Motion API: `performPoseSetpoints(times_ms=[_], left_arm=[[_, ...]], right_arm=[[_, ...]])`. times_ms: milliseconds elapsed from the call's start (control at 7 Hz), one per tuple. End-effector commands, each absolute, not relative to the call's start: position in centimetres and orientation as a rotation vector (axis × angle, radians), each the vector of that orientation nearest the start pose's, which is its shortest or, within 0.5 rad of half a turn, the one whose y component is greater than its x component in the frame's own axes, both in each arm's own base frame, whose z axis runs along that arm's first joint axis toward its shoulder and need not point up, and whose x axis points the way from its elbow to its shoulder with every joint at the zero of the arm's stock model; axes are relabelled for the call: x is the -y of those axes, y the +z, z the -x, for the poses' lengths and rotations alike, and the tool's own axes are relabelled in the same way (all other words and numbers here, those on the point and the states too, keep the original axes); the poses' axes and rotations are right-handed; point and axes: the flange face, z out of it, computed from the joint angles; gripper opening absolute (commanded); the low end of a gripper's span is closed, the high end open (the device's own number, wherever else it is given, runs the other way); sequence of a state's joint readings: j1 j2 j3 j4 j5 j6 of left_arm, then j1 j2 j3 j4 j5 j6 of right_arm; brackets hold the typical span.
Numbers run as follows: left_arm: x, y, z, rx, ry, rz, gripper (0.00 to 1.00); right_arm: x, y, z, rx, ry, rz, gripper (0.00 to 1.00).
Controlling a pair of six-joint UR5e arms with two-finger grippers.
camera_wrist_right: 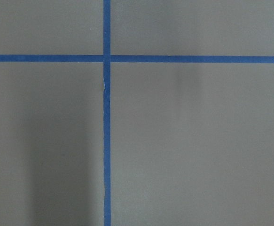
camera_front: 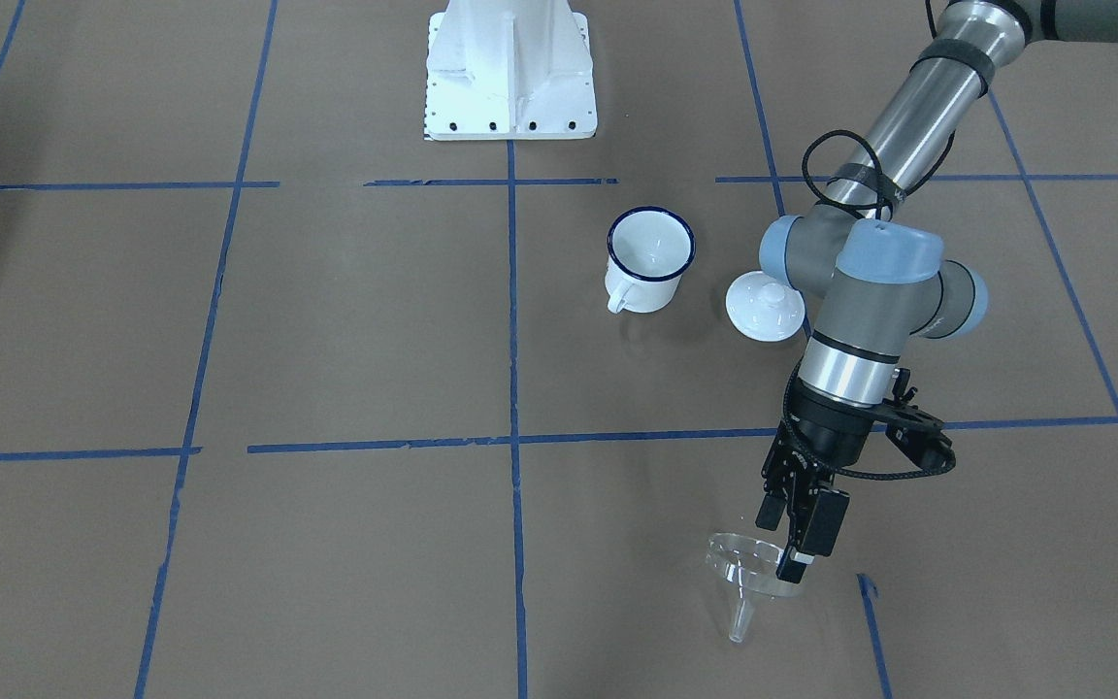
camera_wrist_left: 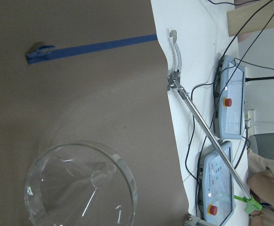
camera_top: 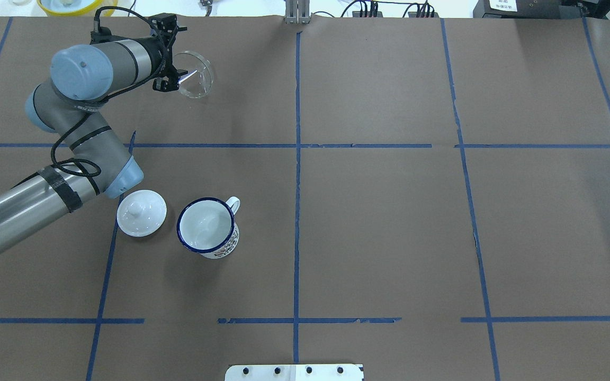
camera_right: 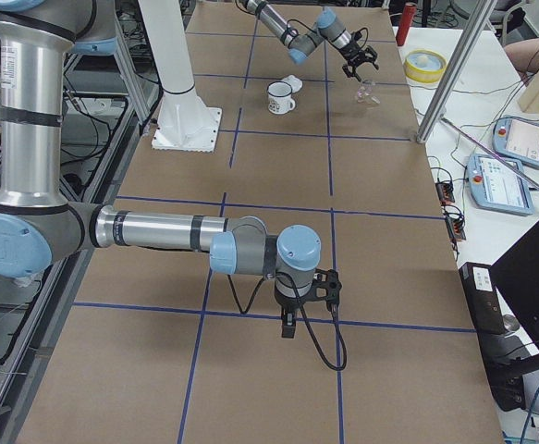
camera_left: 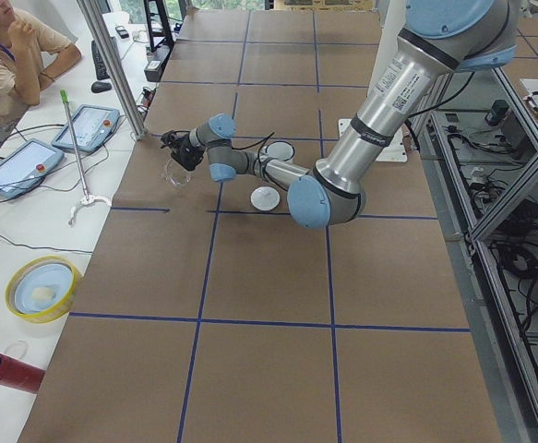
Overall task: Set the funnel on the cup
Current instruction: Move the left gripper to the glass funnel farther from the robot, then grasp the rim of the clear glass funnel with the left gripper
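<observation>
My left pincer [camera_front: 782, 546] is open at the rim of the funnel [camera_front: 743, 568], which is spout down, on the side of the worktop [camera_front: 326, 340] far from my base. The cup [camera_front: 649, 254] stands upright, well apart from it, beside a white lid [camera_front: 765, 307]. My right pincer [camera_right: 289, 326] is open.

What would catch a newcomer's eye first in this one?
On the operators' side, the left pincer is open at the rim of the clear funnel, spout down. Nearer the robot stand the empty cup and, beside it, a white knobbed lid.
</observation>
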State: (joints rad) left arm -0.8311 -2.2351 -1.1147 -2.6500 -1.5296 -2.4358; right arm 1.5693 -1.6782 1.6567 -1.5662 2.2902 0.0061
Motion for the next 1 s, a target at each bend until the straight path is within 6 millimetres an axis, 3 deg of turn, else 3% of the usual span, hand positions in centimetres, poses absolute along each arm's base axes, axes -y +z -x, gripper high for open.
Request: performPoseSetpoints(times_ms=[0,286,429,857], left_arm=[[67.4,35.7,-43.1,-1.42,-1.477,-0.03,0.99],[68.0,37.7,-43.0,-1.429,-1.503,-0.077,0.96],[68.0,37.7,-43.0,-1.435,-1.498,-0.079,0.87],[68.3,37.3,-43.2,-1.436,-1.495,-0.081,0.36]], right_arm=[[44.5,67.0,-6.7,0.719,0.01,0.019,1.0],[44.5,67.1,-6.7,0.719,0.011,0.02,1.0],[44.5,67.0,-6.7,0.719,0.01,0.019,1.0],[44.5,67.0,-6.7,0.719,0.01,0.019,1.0]])
